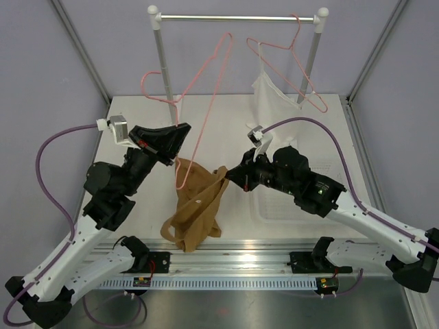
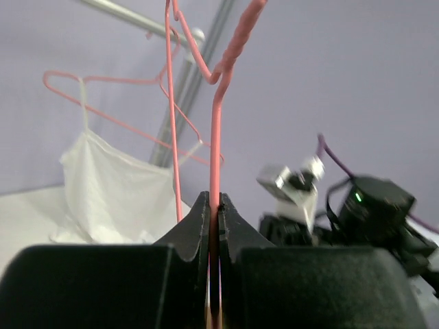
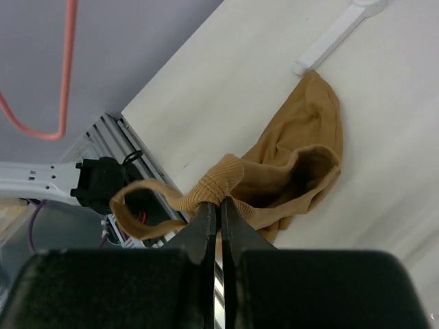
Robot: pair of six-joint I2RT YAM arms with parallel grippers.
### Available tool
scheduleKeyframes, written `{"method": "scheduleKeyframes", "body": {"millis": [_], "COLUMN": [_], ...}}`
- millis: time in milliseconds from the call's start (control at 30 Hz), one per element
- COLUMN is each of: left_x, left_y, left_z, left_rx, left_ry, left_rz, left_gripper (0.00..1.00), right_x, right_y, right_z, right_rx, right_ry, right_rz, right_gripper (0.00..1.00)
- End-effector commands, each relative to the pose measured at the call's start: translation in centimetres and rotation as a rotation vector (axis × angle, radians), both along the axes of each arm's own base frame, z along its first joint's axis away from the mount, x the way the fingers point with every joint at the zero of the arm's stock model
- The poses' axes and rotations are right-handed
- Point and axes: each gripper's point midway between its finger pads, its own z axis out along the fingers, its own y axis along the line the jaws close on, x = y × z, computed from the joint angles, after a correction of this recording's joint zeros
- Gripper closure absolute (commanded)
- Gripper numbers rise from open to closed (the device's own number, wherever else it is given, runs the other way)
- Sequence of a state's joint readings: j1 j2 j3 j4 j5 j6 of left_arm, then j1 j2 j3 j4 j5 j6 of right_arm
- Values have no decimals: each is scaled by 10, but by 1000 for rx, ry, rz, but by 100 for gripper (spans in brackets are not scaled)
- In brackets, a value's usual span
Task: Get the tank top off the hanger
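The pink wire hanger [image 1: 206,89] is off the rail and tilted, with its hook to the left. My left gripper [image 1: 180,133] is shut on its wire, which runs up between the fingertips in the left wrist view [image 2: 216,137]. The tan tank top [image 1: 195,205] hangs in a bunch from my right gripper down to the table. I cannot tell whether a strap still loops the wire. My right gripper [image 1: 226,175] is shut on a gathered ribbed edge of the top [image 3: 288,171], with a strap loop drooping to the left of the jaws [image 3: 219,203].
A garment rack rail [image 1: 236,17] stands at the back on two posts. A white garment [image 1: 278,96] hangs there on a second pink hanger [image 1: 288,51], also visible in the left wrist view [image 2: 116,192]. The rack's white foot [image 3: 343,27] lies on the table.
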State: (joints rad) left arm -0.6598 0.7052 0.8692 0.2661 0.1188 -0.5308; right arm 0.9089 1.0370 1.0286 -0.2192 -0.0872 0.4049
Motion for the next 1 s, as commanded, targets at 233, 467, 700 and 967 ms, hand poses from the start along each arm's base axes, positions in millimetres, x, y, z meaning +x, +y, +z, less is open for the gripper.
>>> {"method": "scheduleKeyframes", "body": {"millis": [233,467,700,967], "left_x": [35,31,56,116], "left_y": [60,74,37,13], "left_z": [55,-48,-82,-21], "left_rx": [25,256,460,492], "left_ry": [36,376,544,456], "left_rz": [394,440,366,441], "left_gripper": [100,100,100,100], "right_x": [12,9,19,7], "right_y": [-8,29,-10,-41], "right_z": [-11,-50,-10,-5], "right_rx": [-218,-273,-229,-198], "right_ry": [-56,5,-61,-62], "right_rz": [-150,-92,-249,-288], "right_gripper": [100,1,0,0]}}
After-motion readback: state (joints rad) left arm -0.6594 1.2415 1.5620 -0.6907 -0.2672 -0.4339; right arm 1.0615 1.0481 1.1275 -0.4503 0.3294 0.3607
